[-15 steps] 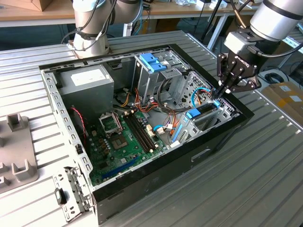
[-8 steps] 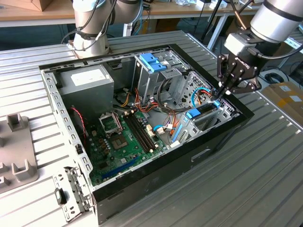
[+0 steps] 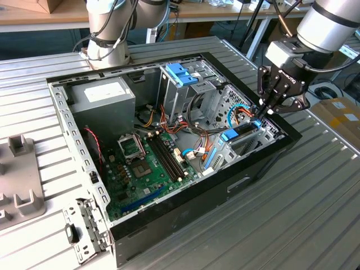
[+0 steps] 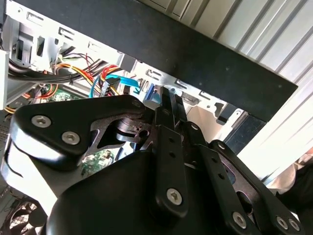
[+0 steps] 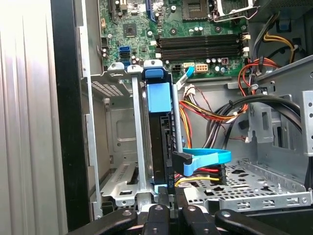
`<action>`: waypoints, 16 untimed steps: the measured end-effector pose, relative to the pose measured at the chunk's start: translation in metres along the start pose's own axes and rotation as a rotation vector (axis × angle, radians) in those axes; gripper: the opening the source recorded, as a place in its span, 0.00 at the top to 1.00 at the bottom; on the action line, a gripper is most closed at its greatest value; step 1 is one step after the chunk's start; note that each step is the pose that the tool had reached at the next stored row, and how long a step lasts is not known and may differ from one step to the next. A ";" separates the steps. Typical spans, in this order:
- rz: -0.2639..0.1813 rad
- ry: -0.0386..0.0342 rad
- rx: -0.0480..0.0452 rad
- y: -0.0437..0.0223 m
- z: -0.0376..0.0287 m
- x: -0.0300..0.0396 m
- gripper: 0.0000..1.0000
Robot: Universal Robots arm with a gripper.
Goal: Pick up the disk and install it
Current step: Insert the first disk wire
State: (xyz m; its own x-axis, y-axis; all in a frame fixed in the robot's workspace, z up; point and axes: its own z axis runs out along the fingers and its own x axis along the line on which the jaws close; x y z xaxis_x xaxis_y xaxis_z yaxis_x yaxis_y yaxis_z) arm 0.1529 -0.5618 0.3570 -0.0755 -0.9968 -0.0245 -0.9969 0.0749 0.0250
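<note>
Exterior view first: an open computer case [image 3: 84, 169] lies on a ribbed metal table [image 3: 292, 214], and the arm's gripper [image 3: 264, 112] reaches down into the case's corner bay, its fingertips meeting the end of the disk [image 3: 239, 134], which stands on edge in its blue carrier directly beneath them. From this angle the fingers look drawn close together on the carrier's end, though I cannot tell whether they truly clamp it. The risk, as I judge it, is that a push slightly off the slot's line would jam the carrier against the metal bay wall [image 3: 270, 130] just beside the fingers, or pinch the blue data cable [image 3: 243, 108] that loops close by. Second wrist view: the gripper [image 4: 171, 95] shows as black linkages tapering to narrow tips, which sit close together against something blue beyond them. First wrist view: just ahead of the gripper [image 5: 168, 204], the disk [image 5: 160, 147] appears as a thin black edge with a blue tab at its far end, held upright between silver rails [image 5: 138, 142], with a blue cable and red and yellow wires plugged in beside the fingertips.
</note>
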 end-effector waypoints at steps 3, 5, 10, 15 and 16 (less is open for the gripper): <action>0.012 0.0000 0.0003 0.0014 0.0008 0.0001 0.84; 0.019 -0.0002 0.0005 0.0026 0.0014 0.0002 0.84; 0.020 -0.0001 0.0005 0.0039 0.0028 0.0003 0.84; 0.020 -0.0003 0.0005 0.0055 0.0056 0.0006 0.84; 0.020 -0.0003 0.0004 0.0056 0.0060 0.0006 0.84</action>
State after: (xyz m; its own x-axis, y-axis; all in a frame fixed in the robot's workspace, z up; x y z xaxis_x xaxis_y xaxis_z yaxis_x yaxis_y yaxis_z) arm 0.1471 -0.5618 0.3511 -0.0953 -0.9952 -0.0243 -0.9952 0.0947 0.0251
